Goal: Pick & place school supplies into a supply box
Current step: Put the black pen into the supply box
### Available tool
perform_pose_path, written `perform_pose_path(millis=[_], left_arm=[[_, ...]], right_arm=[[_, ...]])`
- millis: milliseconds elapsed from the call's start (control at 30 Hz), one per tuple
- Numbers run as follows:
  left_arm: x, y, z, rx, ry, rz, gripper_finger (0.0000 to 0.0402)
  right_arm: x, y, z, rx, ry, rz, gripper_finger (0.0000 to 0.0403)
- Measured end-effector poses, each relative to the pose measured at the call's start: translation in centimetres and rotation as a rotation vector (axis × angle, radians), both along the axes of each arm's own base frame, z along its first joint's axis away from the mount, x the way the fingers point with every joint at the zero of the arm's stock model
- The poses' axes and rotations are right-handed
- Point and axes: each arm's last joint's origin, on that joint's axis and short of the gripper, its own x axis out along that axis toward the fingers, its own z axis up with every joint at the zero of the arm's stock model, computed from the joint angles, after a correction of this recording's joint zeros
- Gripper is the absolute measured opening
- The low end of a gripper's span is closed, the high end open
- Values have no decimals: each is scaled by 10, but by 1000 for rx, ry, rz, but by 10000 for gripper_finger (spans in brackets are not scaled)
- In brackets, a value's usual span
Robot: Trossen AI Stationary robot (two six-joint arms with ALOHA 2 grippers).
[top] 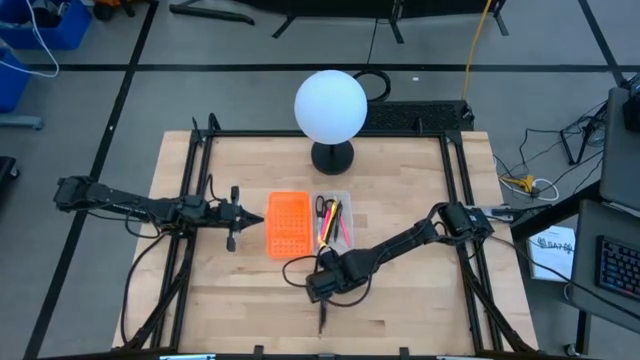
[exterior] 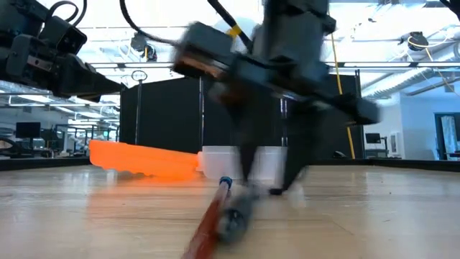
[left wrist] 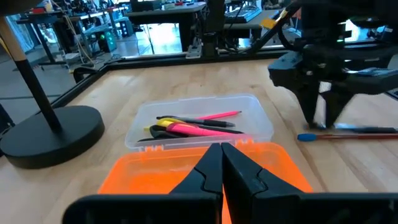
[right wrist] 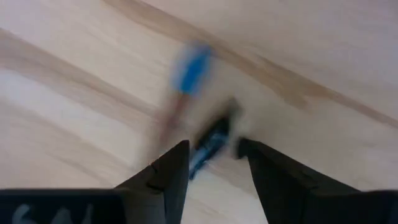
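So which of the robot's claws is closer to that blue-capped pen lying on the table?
The right gripper: it hangs directly over the blue-capped pen, jaws open. The left gripper, shut, waits just left of the orange piece.

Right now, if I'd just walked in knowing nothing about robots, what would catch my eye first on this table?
Probably the big white globe lamp at the table's far edge, then the bright orange perforated piece at mid-table beside a clear tray already holding pink, yellow and black pens. At the near edge, the right gripper hangs open over a blue-capped pen on the wood, while the left gripper waits shut beside the orange piece.

Lab: workbenches (left wrist: 168,18), monitors (exterior: 29,131) behind
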Motion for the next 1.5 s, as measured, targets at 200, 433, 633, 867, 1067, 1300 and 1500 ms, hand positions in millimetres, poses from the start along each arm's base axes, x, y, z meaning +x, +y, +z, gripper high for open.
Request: perform_pose_path(millis=[200,433,633,867,1067,1300,1500], left_arm=[[0,0,0,1,4,0,8],[0,0,0,1,5,0,8],[0,0,-1,1,9,0,8],[0,0,-1,2,11,0,8],[0,0,-2,2,19,0,8],[0,0,-3,3,28,0,8],[-1,0,-4,4,38,0,8]], right_arm=[[-15,0,-1,34,163,26,136],[-18,2,-2,20,184,84,120],[-16,2,1,-11,133,153,127],[-19,9,9,-26,88,197,157],[-22,17,16,-23,65,178,192],[-32,39,27,58,36,121,207],[-35,64,34,109,-60,49,202]])
